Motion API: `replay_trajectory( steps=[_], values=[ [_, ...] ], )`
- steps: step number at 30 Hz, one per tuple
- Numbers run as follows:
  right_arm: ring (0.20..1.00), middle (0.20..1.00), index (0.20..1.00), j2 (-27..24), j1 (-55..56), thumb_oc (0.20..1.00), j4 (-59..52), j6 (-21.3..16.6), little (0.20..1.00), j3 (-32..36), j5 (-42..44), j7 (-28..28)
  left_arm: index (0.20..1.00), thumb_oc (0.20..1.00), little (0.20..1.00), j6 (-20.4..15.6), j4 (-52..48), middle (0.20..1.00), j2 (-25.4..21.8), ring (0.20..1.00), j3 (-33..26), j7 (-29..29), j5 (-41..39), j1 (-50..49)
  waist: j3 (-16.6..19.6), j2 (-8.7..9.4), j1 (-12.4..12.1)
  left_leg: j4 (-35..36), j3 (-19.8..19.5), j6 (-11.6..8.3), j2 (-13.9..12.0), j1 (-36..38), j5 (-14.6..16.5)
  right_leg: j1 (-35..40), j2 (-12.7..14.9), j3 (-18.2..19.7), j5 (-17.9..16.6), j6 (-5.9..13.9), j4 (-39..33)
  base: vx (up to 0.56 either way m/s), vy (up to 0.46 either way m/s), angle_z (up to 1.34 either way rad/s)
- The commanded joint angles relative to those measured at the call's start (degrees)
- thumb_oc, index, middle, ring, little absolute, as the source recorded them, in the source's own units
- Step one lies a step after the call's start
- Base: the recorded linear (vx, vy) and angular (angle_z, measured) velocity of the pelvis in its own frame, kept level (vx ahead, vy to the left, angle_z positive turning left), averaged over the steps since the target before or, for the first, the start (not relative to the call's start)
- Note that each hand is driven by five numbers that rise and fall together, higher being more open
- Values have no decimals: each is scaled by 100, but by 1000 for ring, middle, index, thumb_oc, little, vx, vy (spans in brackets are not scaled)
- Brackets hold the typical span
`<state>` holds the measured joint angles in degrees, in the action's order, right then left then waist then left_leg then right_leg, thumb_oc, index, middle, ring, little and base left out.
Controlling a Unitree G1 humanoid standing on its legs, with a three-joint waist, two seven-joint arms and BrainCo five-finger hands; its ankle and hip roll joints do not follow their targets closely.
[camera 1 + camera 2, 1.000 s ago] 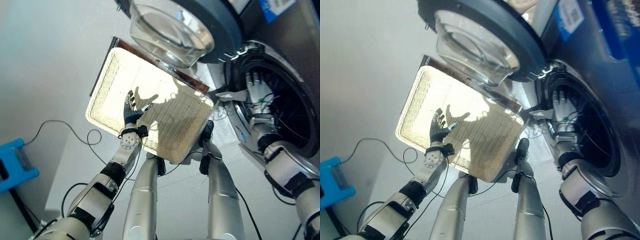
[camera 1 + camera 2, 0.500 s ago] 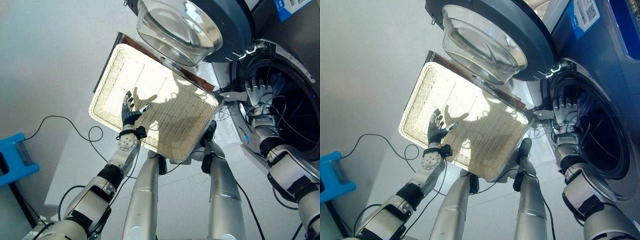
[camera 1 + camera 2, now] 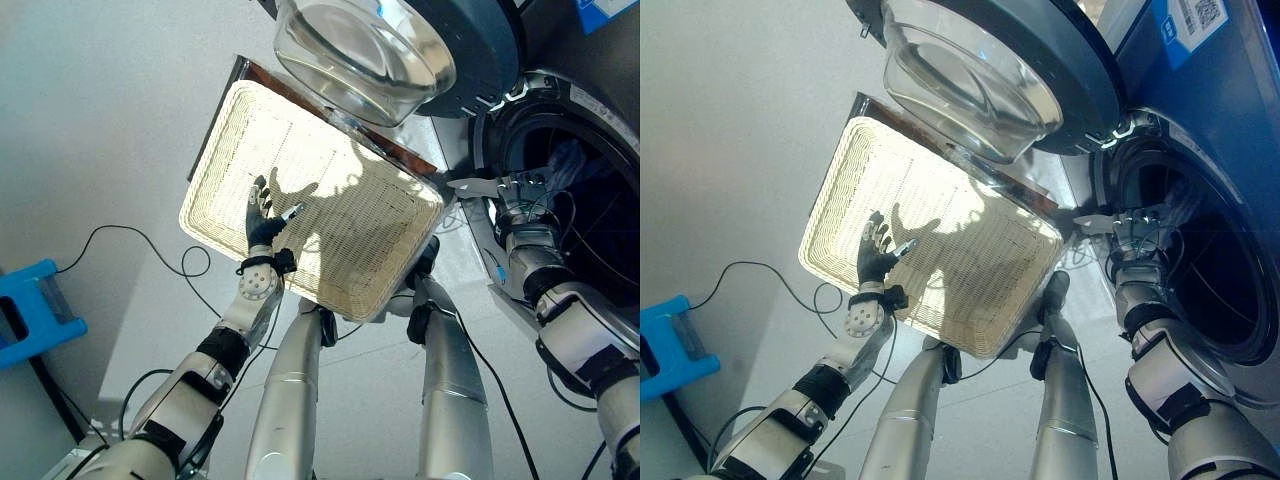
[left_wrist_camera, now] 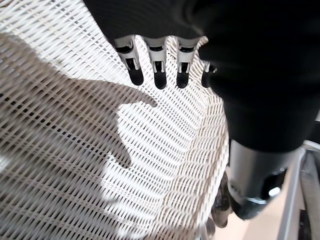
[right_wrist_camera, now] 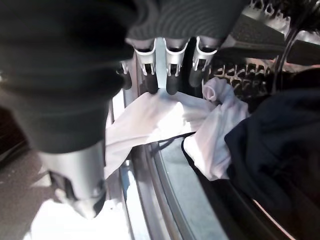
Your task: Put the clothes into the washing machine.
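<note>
The white wicker basket point(image 3: 215, 165) lies on a brown wooden stand with nothing in it. My left hand point(image 3: 262, 222) hovers over its bottom, open, its straight fingers point(image 4: 159, 75) holding nothing. To the right stands the washing machine with its round door point(image 3: 440, 60) swung open. My right hand point(image 3: 1132, 238) is at the rim of the drum opening point(image 3: 600, 230), open. Its fingers point(image 5: 171, 75) point at a white cloth point(image 5: 160, 120) that lies over the drum's rim. A dark navy garment point(image 5: 275, 150) lies beside it inside the drum.
The open glass door hangs over the basket's far corner. A blue box point(image 3: 35, 310) sits on the floor at the left. The rest around the basket is grey floor.
The camera has shifted a little. My right hand has drawn back from deeper in the drum to its rim. The left hand stays spread over the basket.
</note>
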<state>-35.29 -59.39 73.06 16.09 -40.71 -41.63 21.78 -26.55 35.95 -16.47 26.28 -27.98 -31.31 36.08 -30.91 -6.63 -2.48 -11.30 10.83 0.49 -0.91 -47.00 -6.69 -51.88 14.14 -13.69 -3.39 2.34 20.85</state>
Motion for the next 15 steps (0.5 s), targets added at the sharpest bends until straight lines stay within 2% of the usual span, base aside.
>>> replay_trajectory(
  steps=[1,11,15],
  values=[
    [1000,1000,1000,-406,-165,1000,270,131,1000,-212,228,-259,1000,1000,1000,-365,-453,1000,89,1000,1,8,-57,8,111,-461,-91,-632,377,-338,130,-375,581,-361,159,-371,-116,620,296,-3,8,4],
    [1000,1000,1000,-610,-435,1000,366,366,1000,-173,58,-327,1000,1000,1000,-315,-911,1000,40,1000,-18,-201,-14,63,111,-510,-111,-772,393,-339,101,-672,620,-689,208,-351,-110,620,466,0,0,1],
    [1000,1000,1000,-675,-500,1000,400,439,1000,-187,45,-703,1000,1000,1000,-306,-1061,1000,45,1000,-48,-229,-39,14,111,-518,-129,-774,387,-358,88,-737,602,-754,222,-361,-132,623,462,0,0,0]
  ],
)
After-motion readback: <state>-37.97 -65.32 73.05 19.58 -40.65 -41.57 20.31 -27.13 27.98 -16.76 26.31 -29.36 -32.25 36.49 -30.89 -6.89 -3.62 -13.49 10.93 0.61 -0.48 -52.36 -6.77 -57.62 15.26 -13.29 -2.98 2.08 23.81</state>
